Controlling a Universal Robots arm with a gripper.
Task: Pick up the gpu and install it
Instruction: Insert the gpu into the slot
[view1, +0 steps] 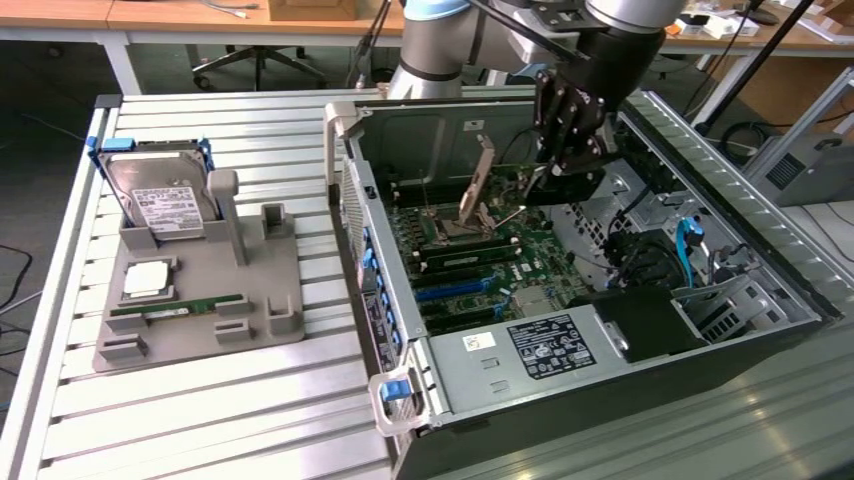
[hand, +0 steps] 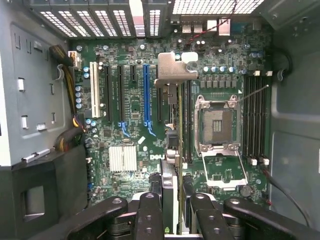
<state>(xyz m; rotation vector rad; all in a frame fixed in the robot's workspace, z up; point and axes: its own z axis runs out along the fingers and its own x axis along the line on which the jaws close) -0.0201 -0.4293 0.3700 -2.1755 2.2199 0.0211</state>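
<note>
The black robot gripper (view1: 558, 165) hangs over the open dark metal computer case (view1: 747, 330). In the wrist view, its two black fingers (hand: 150, 212) are closed on the thin dark card with a silver metal end piece, the gpu (hand: 172, 125). The card stands on its thin edge between the fingers. Its silver end piece (hand: 175, 72) points toward the back wall of the case, where the small holes are.

The gpu is up above the green main board (hand: 135, 100), not in a slot. From the gpu, the long blue slot (hand: 146, 92) is at about nine o'clock, and the square silver chip socket (hand: 216, 125) is at about three o'clock.

In the exterior view, the case lies on its side on a grey slatted table (view1: 240, 420). At about nine o'clock from the case sits a grey plastic holder tray (view1: 274, 280). A silver hard drive with a white label (view1: 163, 200) stands at the far end of the tray. A narrow green memory stick (view1: 180, 308) lies flat near the tray's front.
</note>
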